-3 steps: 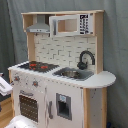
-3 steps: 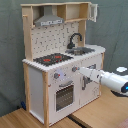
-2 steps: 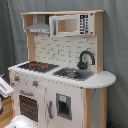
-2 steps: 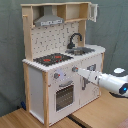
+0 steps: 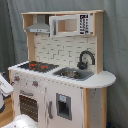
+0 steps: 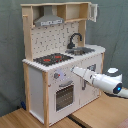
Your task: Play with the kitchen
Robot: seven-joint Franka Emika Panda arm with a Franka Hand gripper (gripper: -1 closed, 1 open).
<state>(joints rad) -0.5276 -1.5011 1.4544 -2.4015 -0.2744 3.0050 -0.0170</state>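
Grey curtain behind kitchen; end effector at its front

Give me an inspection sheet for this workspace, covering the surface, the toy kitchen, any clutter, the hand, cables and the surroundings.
Surface: wooden floor or tabletop under the kitchen, bare where visible.
Job's things: the kitchen stands upright; black faucet behind the sink, red-ring stove beside it, grey hood above; oven door looks closed.
Clutter: nothing seen.
Hand: the arm reaches toward the kitchen's front panel in the second exterior view; its hand sits near the knobs, contact cannot be told.
Cables: nothing seen.
Surroundings: grey curtain behind the kitchen.
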